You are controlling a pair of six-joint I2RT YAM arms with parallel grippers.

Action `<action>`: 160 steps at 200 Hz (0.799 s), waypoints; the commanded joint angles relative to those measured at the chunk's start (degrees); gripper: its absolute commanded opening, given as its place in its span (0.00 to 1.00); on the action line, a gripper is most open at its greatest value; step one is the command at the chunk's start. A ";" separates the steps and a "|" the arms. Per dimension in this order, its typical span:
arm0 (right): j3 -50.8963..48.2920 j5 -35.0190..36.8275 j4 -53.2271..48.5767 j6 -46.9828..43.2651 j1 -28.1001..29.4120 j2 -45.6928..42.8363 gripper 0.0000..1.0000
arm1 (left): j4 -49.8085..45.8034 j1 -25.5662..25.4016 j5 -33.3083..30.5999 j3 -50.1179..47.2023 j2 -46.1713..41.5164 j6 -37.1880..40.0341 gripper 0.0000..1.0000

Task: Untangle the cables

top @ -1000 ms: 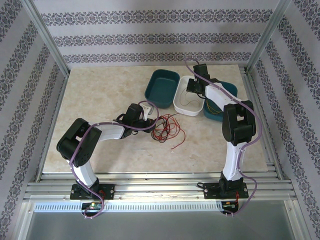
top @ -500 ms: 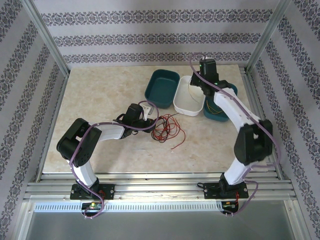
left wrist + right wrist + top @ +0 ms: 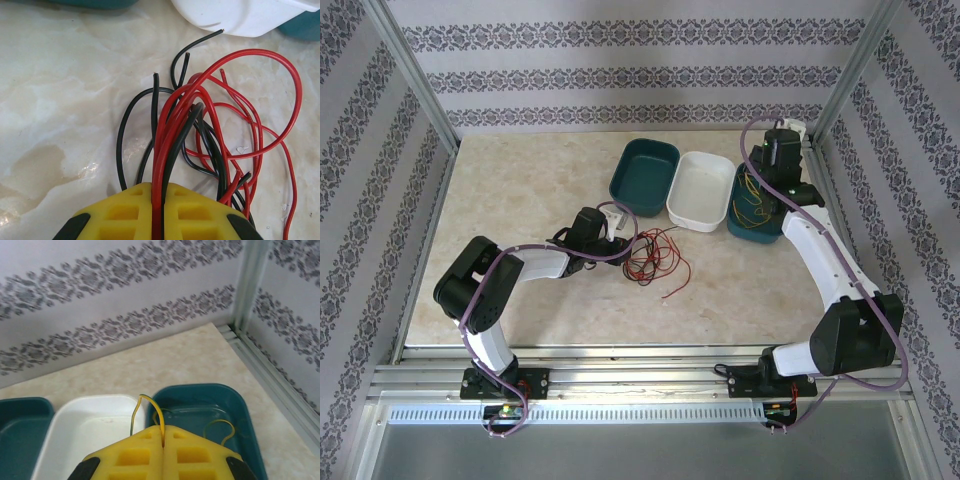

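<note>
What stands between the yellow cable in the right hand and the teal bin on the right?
Nothing visible. The right hand is shut on the yellow cable above the divide between the white tray and the right teal bin, which holds more yellow cable.

Glossy marbled table, shiny plastic-coated cables

A pale beige, marble-patterned bench carries three rounded plastic trays in a row toward its far right: a dark teal tray, a white tray just beside it, then a second dark teal tray. Grey-patterned striped wallpaper and aluminium frame posts enclose the bench
</note>
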 commanded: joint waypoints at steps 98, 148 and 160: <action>1.61 -2.94 -1.19 4.14 -5.56 17.72 0.01 | 1.75 -0.67 -0.04 -0.91 -0.47 -0.51 0.09; 5.01 -5.25 -3.51 5.53 -7.47 24.67 0.19 | 1.57 -0.69 -0.28 -1.12 -0.73 -0.38 0.09; 5.40 -5.66 -4.22 5.66 -7.64 25.10 0.27 | 1.60 -0.72 -0.37 -1.11 -0.73 -0.35 0.09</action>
